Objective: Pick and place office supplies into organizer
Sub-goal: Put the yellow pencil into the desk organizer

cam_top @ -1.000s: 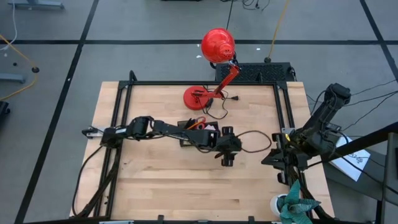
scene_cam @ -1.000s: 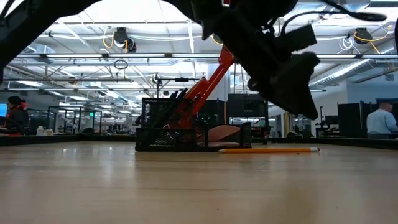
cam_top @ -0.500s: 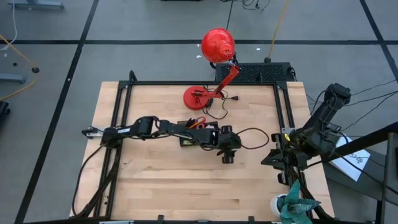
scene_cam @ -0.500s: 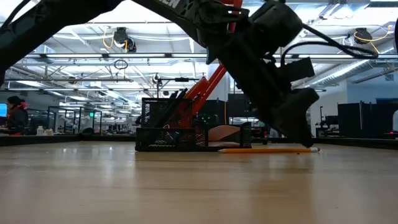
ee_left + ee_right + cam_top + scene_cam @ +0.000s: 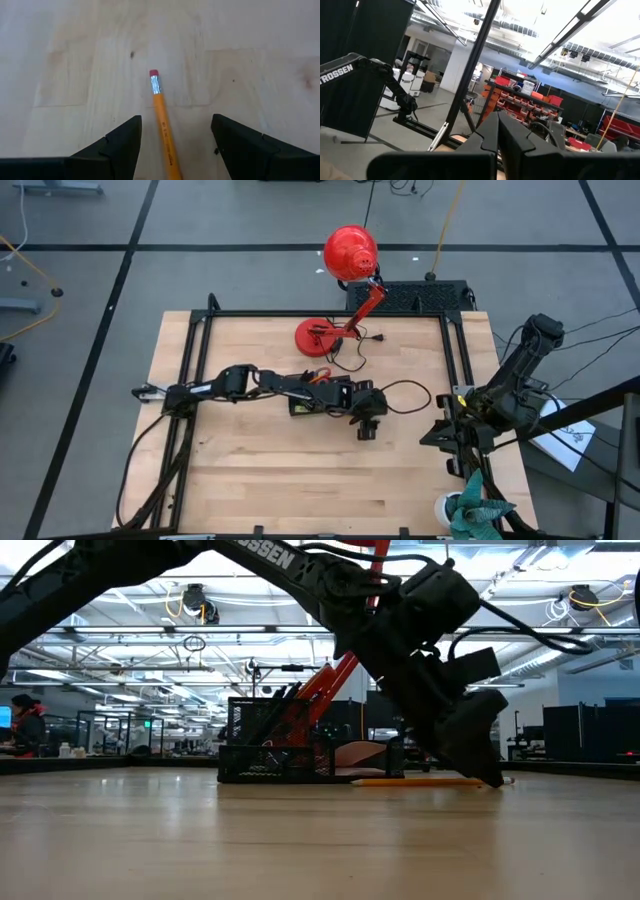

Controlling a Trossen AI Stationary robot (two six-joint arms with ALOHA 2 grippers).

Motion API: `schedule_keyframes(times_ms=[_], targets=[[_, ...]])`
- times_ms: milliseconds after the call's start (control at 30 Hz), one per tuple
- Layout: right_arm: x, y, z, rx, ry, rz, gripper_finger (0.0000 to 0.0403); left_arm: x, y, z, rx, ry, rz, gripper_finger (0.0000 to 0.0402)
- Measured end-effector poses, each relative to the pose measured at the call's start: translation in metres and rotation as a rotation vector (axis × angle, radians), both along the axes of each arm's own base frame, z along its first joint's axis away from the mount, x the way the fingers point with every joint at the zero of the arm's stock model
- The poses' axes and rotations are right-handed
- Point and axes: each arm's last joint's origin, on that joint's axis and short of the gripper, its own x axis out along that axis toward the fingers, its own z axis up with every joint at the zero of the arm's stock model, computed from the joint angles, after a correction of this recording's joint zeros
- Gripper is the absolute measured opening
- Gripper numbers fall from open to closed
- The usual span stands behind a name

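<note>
Left claw (image 5: 172,145) open astride orange pencil (image 5: 162,117), arm lettered "TROSSEN"

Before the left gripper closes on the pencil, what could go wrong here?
1. The open left gripper straddles the pencil, which lies at a slight angle between the fingers; closing could roll it or grip it crooked.
2. In the low view the gripper sits very near the table; going lower might jam the fingertips on the wood.
3. The organizer already looks full of tall items, so dropping the pencil in could be awkward.
</note>
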Motion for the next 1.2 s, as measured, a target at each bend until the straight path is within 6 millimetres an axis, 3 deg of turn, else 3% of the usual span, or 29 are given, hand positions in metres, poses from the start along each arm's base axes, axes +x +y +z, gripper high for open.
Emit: schedule_keyframes(times_ms=[267, 967, 1200], targets=[[0.000, 0.000, 0.000, 0.000, 0.000, 0.000, 0.0000, -0.005, -0.011, -0.007, -0.120, 0.076, -0.044, 0.0253], [0.000, 0.000, 0.000, 0.020, 0.006, 0.007, 0.0000, -0.029, -0.108, -0.012, -0.140, 0.201, -0.218, 0.0253], [0.000, 0.000, 0.000, 0.030, 0.009, 0.010, 0.0000, -0.032, -0.108, -0.012, -0.061, 0.216, -0.338, 0.0253]])
